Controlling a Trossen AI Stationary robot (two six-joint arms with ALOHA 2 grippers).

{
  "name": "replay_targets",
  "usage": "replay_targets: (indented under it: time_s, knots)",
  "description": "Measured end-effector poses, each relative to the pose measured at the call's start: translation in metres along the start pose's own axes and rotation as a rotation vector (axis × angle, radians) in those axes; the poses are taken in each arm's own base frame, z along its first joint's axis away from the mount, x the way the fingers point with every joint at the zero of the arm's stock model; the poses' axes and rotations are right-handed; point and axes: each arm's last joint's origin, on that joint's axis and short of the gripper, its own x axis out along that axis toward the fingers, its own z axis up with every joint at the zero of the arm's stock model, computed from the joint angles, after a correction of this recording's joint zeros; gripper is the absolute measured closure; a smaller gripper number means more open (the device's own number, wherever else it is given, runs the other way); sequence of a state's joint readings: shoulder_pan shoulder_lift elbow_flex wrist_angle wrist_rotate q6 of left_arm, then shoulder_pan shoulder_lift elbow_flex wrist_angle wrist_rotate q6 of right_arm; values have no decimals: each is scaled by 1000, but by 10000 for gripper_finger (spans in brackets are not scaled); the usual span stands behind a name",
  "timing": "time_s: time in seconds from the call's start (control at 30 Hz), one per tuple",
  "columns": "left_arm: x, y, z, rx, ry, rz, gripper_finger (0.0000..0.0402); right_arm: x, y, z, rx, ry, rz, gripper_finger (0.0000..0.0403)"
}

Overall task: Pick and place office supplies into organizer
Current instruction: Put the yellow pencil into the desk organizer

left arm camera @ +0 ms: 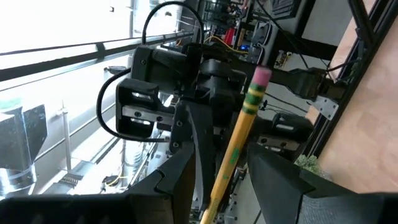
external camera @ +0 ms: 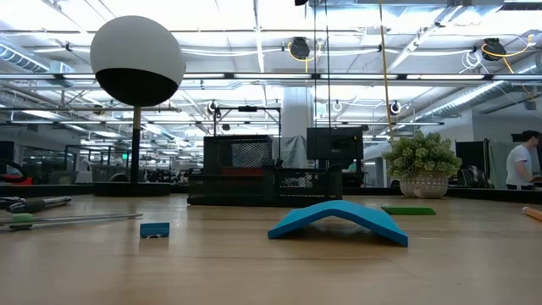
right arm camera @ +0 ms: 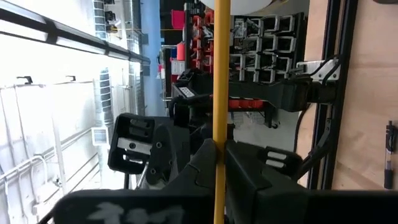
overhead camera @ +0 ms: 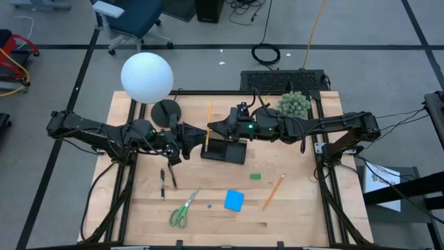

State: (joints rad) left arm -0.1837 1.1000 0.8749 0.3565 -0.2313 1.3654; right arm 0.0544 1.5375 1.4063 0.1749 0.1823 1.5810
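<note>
An orange-yellow pencil (overhead camera: 209, 125) with a pink rubber tip (left arm camera: 261, 74) is held in the air over the black organizer (overhead camera: 225, 149), between my two grippers. My right gripper (overhead camera: 220, 129) comes from the table's right and is shut on it. My left gripper (overhead camera: 193, 136) comes from the table's left and is open. Its fingers (left arm camera: 183, 171) stand on either side of the pencil (left arm camera: 233, 152) with gaps showing. On the table lie green-handled scissors (overhead camera: 182, 212), a blue pad (overhead camera: 234, 201), a green eraser (overhead camera: 255, 176), a second pencil (overhead camera: 273, 192) and two dark pens (overhead camera: 166, 179). My right gripper pinches the pencil's shaft (right arm camera: 219, 134) between its two shut fingers. The fingers come level from the table's right side and lie across the pencil. The pencil is lifted clear of the table and the organizer, and in the high view it runs from far to near.
A white globe lamp (overhead camera: 146, 76) with a round black base (overhead camera: 166, 111) stands at the far left. A green spiky plant ball (overhead camera: 295, 104) and a black mesh basket (overhead camera: 281, 80) stand at the far right. In the low view the blue pad (external camera: 339, 220) arches up off the table.
</note>
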Motion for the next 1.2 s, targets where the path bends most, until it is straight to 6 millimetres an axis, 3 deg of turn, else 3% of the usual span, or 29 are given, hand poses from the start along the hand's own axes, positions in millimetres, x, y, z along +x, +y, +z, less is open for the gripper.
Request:
replay_targets:
  time_s: [0.37, 0.7, 1.2]
  knots:
    - [0, 0, 1, -24, -22, -5, 247, 1, 2, 1, -53, 42, 25, 394]
    - [8, -9, 1, -27, -21, -29, 247, 24, -17, -6, -7, 81, 62, 394]
    - [-3, 3, 1, -38, 37, 22, 247, 19, -8, 2, -37, 60, 90, 394]
